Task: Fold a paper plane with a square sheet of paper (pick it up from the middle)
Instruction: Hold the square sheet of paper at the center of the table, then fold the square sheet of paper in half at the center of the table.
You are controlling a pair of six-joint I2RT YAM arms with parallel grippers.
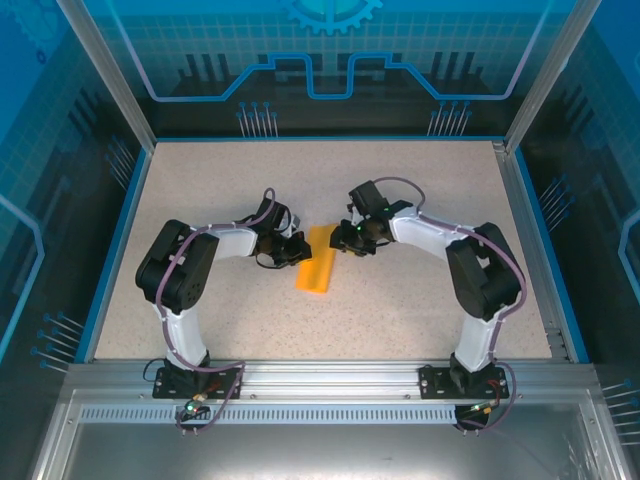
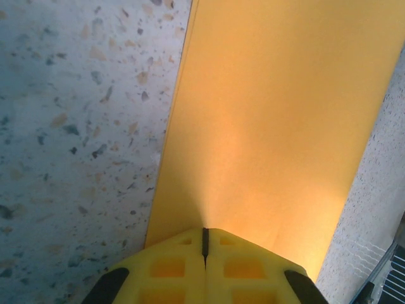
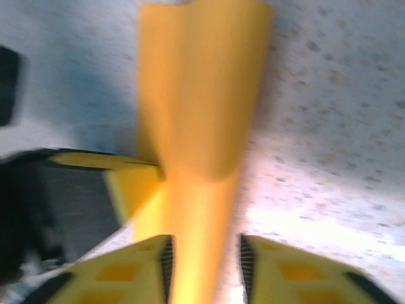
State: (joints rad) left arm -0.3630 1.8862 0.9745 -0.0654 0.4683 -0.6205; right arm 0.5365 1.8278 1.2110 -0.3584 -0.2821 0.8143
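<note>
Speckled beige tabletop (image 1: 420, 180) w/ a blue rim, boxed in by see-through blue-tinted wall panels (image 1: 60, 150) printed w/ circuit-style graphics. An aluminium rail (image 1: 320, 375) runs along the near edge, carrying both arm bases.

Hard to read: the R wrist view is motion-blurred, so edges are soft. In the top view both grippers cover part of the sheet's far end, so contact can't be judged from there.

The orange-yellow paper sheet (image 1: 318, 265), folded into a long narrow strip, lies mid-table between the two grippers, slanted, w/ its far end up by them. In the L wrist view the orange-yellow paper sheet (image 2: 272, 114) lies flat on the speckled top, and its near end is cut off under the fingers.

The left gripper (image 1: 296, 248) sits at the sheet's left edge. Close up, the left gripper (image 2: 204, 247) has its yellow fingers clenched tight, only a thin dark seam between them. Can't tell whether paper is pinched in there or just lies under the tips.

The right gripper (image 1: 350, 240) is at the sheet's far right side. Close up, the right gripper (image 3: 204, 259) has its jaws apart, w/ a raised part of the sheet (image 3: 202, 82) passing between the fingers (image 3: 278, 272) and a gap showing on the R side. A blurred yellow finger (image 3: 134, 183) on a dark body meets the sheet's left edge.
</note>
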